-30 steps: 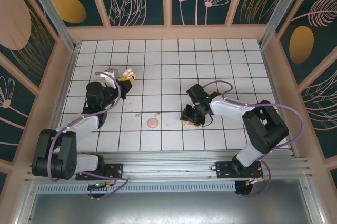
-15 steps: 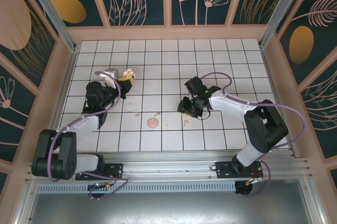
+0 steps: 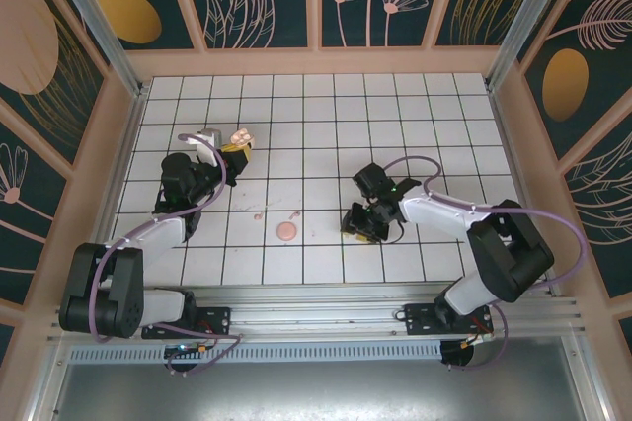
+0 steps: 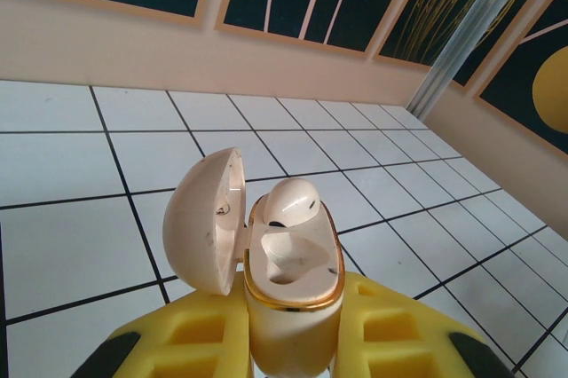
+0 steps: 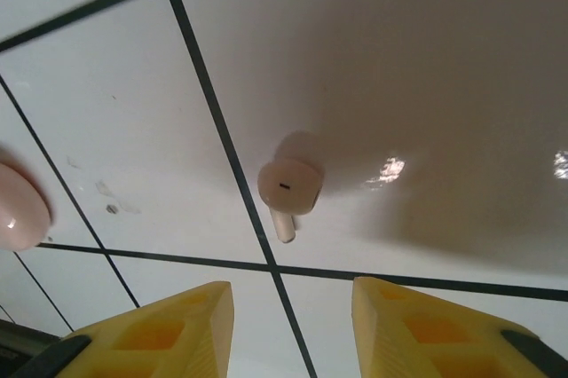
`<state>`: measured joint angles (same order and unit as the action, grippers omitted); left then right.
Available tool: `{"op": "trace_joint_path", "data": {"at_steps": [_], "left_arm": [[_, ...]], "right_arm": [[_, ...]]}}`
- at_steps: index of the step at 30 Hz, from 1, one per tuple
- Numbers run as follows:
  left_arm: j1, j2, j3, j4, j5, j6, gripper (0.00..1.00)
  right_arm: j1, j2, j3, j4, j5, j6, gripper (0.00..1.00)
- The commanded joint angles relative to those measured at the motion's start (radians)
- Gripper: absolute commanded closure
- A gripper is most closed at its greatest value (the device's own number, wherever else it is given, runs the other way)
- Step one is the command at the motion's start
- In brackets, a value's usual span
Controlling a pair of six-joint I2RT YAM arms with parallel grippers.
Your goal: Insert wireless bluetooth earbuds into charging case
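Observation:
My left gripper (image 4: 288,338) is shut on the cream, gold-rimmed charging case (image 4: 293,303), held upright with its lid (image 4: 204,218) swung open to the left. One earbud (image 4: 288,200) sits in the far socket and the near socket is empty. In the top view the case (image 3: 240,134) is at the back left, at the tip of the left gripper (image 3: 233,148). The other earbud (image 5: 289,187) lies on a white tile beside a grid line. My right gripper (image 5: 288,298) hovers open just short of it, yellow fingers (image 5: 177,325) apart. In the top view the right gripper (image 3: 360,222) covers that earbud.
A coin-sized round pink disc (image 3: 286,232) lies on the floor left of the right gripper, and its edge shows in the right wrist view (image 5: 18,209). Two faint pinkish marks (image 3: 259,214) sit near it. Wooden walls enclose the tiled floor (image 3: 326,115).
The right gripper lifted back and left half a second ago, uncovering the earbud on the tile, then came back down over it. The left arm and case have not moved.

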<state>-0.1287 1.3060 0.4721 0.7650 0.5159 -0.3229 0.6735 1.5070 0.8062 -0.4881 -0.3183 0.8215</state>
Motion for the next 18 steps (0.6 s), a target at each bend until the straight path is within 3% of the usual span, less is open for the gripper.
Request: {"op": "trace_joint_path", "data": {"at_steps": [1, 18], "left_arm": [[0.007, -0.014, 0.032, 0.012, 0.012, 0.009, 0.89], [0.007, -0.018, 0.026, 0.010, 0.009, 0.013, 0.89]], "right_arm": [[0.010, 0.032, -0.003, 0.031, -0.001, 0.017, 0.60], [0.003, 0.152, 0.115, 0.030, 0.093, -0.048, 0.64]]}}
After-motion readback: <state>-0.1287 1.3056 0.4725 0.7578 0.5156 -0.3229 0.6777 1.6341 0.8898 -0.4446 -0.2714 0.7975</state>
